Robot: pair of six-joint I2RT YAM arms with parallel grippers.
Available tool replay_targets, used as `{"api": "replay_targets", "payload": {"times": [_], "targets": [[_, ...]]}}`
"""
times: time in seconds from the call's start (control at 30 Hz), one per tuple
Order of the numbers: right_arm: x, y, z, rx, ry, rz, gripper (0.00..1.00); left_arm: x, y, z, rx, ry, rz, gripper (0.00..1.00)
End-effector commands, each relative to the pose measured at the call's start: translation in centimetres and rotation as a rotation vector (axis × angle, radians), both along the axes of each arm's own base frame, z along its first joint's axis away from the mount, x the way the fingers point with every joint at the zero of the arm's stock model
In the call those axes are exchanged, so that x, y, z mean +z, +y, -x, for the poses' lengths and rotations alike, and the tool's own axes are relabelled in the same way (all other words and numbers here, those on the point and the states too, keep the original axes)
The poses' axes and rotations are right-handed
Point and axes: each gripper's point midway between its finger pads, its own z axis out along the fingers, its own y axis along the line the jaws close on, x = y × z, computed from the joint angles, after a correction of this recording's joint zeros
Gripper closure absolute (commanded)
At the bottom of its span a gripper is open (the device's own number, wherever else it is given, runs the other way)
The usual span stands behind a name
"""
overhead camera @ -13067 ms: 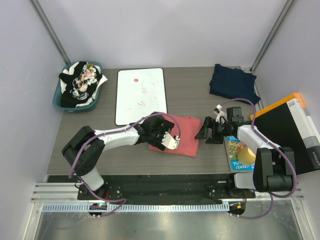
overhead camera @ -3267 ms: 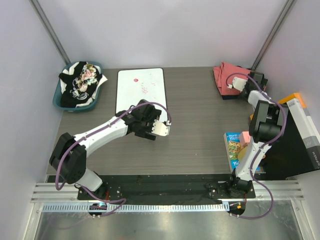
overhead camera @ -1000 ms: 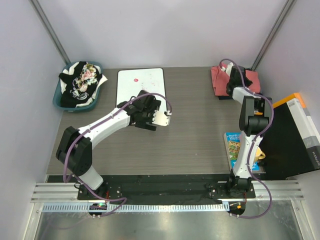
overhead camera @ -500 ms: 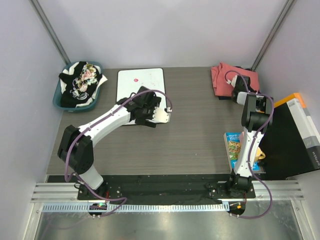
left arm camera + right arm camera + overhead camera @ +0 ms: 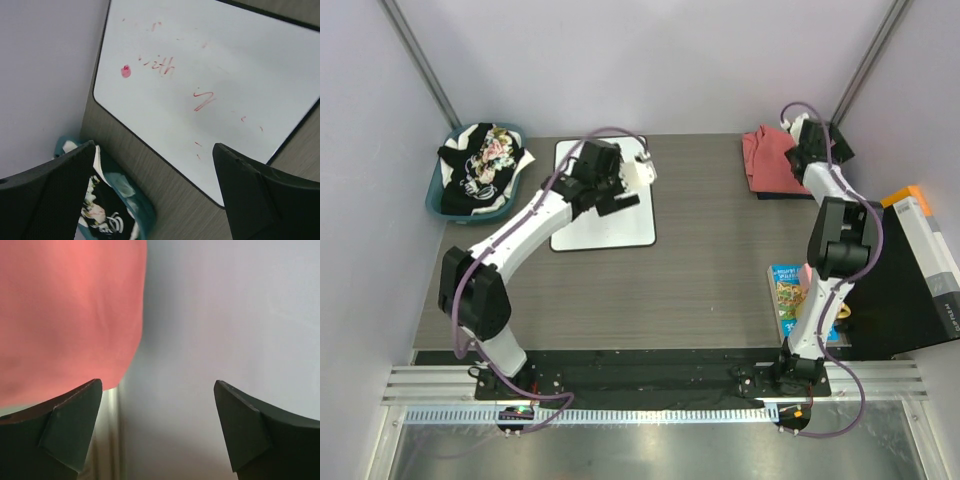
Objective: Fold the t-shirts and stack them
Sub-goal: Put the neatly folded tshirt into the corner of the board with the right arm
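Left gripper (image 5: 616, 200): fingers spread, empty, above whiteboard (image 5: 605, 228). Unfolded t-shirts (image 5: 480, 165) heaped in basket (image 5: 434, 205), left of it past board edge; no clear long axis; left arm nearer. Salmon t-shirt (image 5: 770, 160) far right; right gripper (image 5: 158, 384) spread, empty, beside it. Half-second earlier, left gripper was at board's near right corner.

The left gripper (image 5: 154, 145) hangs with jaws spread wide, and beneath it lies only the flat white board (image 5: 610, 228), so the way down is clear. Off to its left a teal basket (image 5: 435, 205) heaped with printed shirts (image 5: 485, 160) sits against the side wall (image 5: 370, 150). The right gripper (image 5: 158, 381), jaws also apart, has the right side wall close ahead. The salmon shirt (image 5: 65, 315) fills the space by its left finger. Between the two grippers the grey table (image 5: 710, 250) lies open. Nearer the right arm's base, a book (image 5: 785, 295) and a black box (image 5: 900, 270) crowd that side.
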Motion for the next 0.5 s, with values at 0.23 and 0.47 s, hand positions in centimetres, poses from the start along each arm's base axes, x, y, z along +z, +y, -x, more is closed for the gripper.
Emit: {"api": "replay_targets", "payload": {"times": [0.23,0.47], "targets": [[7.7,17.4,8.6,0.033,-0.219,-0.831,0.00,4.9,8.1,1.6,0.587,-0.005,0.573,0.00],[7.4,18.7,12.3,0.077,-0.223,-0.871,0.00,4.5,10.8,4.7,0.658,-0.117,0.686,0.00]]}}
